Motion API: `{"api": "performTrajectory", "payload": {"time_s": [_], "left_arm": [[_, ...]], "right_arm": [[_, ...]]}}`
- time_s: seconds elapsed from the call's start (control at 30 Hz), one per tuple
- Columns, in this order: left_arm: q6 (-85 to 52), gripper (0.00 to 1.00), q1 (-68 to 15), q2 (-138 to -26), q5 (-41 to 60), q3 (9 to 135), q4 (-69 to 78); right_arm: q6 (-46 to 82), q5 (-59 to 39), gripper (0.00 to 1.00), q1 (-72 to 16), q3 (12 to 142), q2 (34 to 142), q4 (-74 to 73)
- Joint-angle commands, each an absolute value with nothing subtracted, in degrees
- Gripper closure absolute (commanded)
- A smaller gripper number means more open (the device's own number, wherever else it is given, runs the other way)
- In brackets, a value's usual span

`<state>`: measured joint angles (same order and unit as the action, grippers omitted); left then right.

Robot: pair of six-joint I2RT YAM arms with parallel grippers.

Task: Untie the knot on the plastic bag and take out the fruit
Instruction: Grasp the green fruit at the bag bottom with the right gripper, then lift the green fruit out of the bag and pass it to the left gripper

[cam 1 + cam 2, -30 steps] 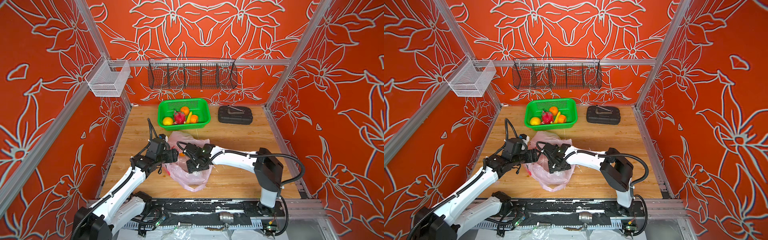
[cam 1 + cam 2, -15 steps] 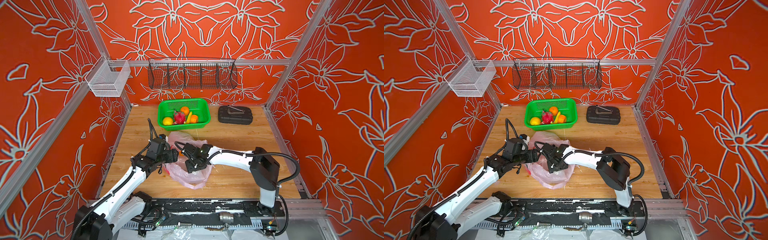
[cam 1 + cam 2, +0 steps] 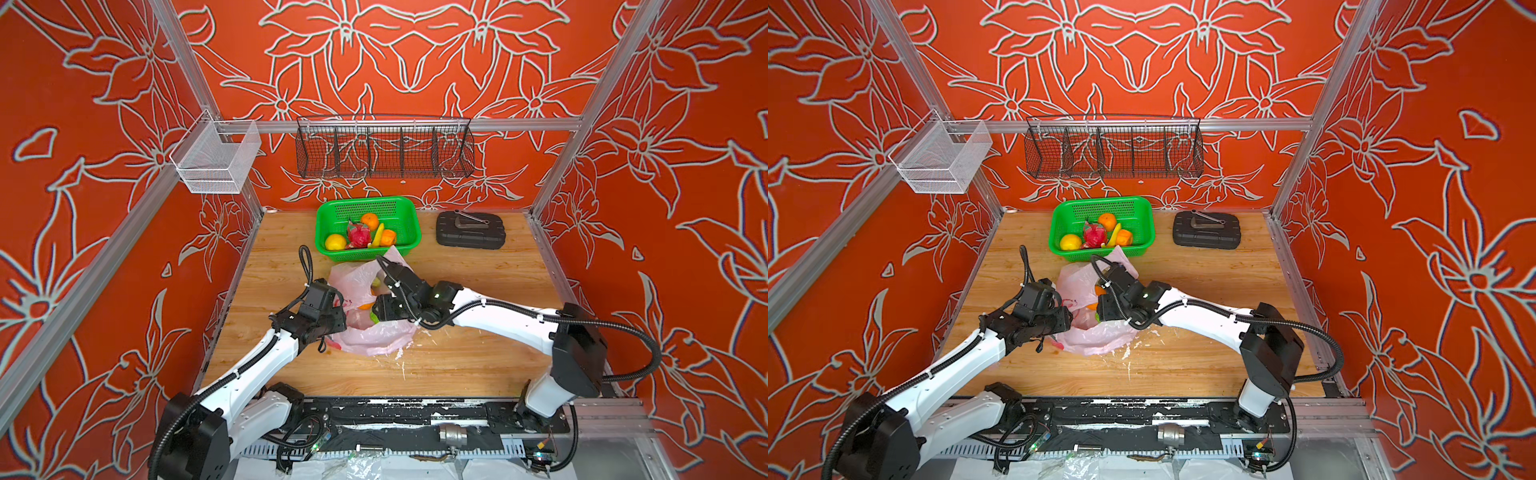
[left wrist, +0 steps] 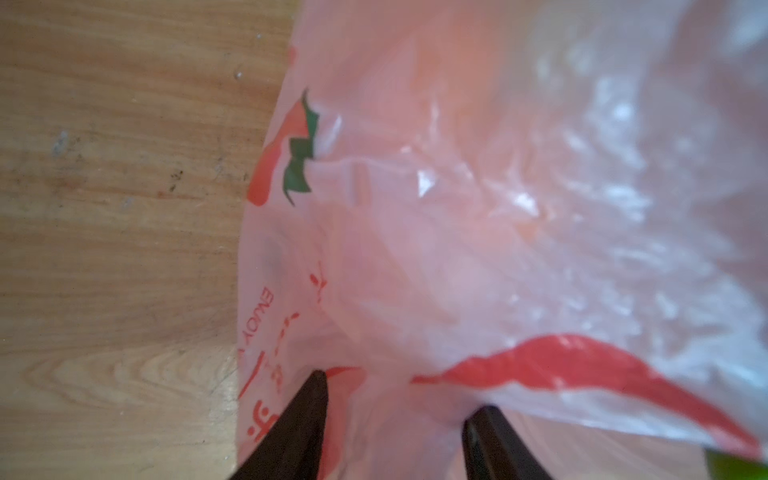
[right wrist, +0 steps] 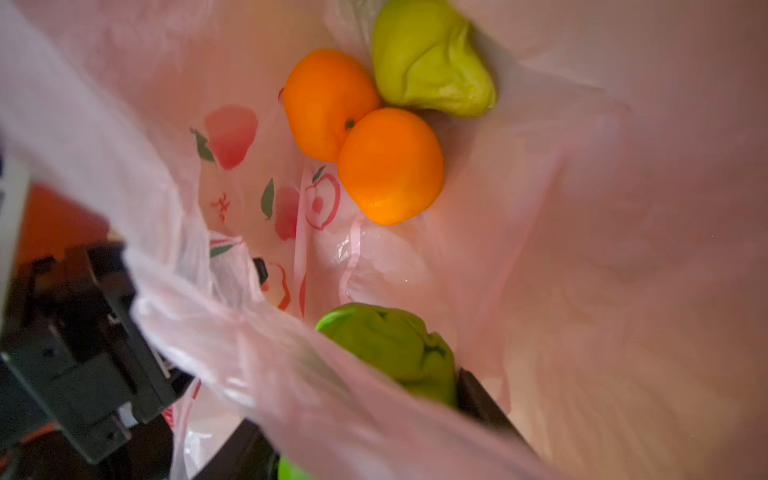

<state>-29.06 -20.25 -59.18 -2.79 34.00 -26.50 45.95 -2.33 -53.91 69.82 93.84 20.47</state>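
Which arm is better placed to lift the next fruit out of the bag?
Right. The right gripper is inside the plastic bag, the green apple between its jaws. The left gripper is outside, jaws open astride the bag's edge.

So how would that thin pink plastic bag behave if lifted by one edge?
Probably floppy: the thin translucent pink plastic bag lies crumpled and slack on the wooden table. Its two round orange fruits would likely roll to the low side. The film shows glossy highlights, so it may slip in a pinch.
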Motion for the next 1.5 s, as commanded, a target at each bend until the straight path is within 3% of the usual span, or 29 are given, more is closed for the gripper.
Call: {"api": "performTrajectory", "payload": {"time_s": [0.0, 0.27, 0.4, 0.5, 0.67, 0.87, 1.03, 1.23, 1.47], "left_arm": [[-29.7, 0.53, -20.2, -59.6, -5.5, 33.1, -27.4], [-28.2, 0.64, -20.2, -59.3, -7.6, 33.5, -28.4], [-25.4, 0.33, -20.4, -52.5, 4.2, 36.6, -25.3], [-25.0, 0.24, -20.8, -46.3, 6.5, 38.7, -23.2], [-22.6, 0.26, -20.7, -43.1, 12.8, 45.0, -24.9], [-21.4, 0.30, -23.8, -46.0, 31.7, 45.4, -16.9], [-10.8, 0.29, -25.7, -46.7, 27.2, 38.2, -9.0], [-9.0, 0.28, -25.7, -52.4, 27.1, 36.0, -3.2], [-8.4, 0.19, -25.7, -59.3, 28.4, 35.5, 1.1]], "right_arm": [[50.9, -6.0, 0.48, -50.6, 66.0, 91.3, 12.0], [55.1, -9.9, 0.48, -45.3, 58.9, 86.5, 3.9], [53.5, -15.5, 0.48, -45.3, 57.8, 87.3, -0.2], [52.8, -18.3, 0.48, -45.3, 57.1, 87.5, -2.3], [53.0, -18.2, 0.48, -45.2, 55.8, 86.8, -2.7], [54.1, -20.1, 0.48, -44.7, 54.5, 86.6, -5.8], [55.2, -24.2, 0.48, -44.4, 53.7, 86.4, -8.5], [56.6, -27.4, 0.48, -44.3, 50.8, 84.2, -12.7], [59.1, -30.0, 0.47, -44.2, 49.9, 83.7, -16.1]]}}
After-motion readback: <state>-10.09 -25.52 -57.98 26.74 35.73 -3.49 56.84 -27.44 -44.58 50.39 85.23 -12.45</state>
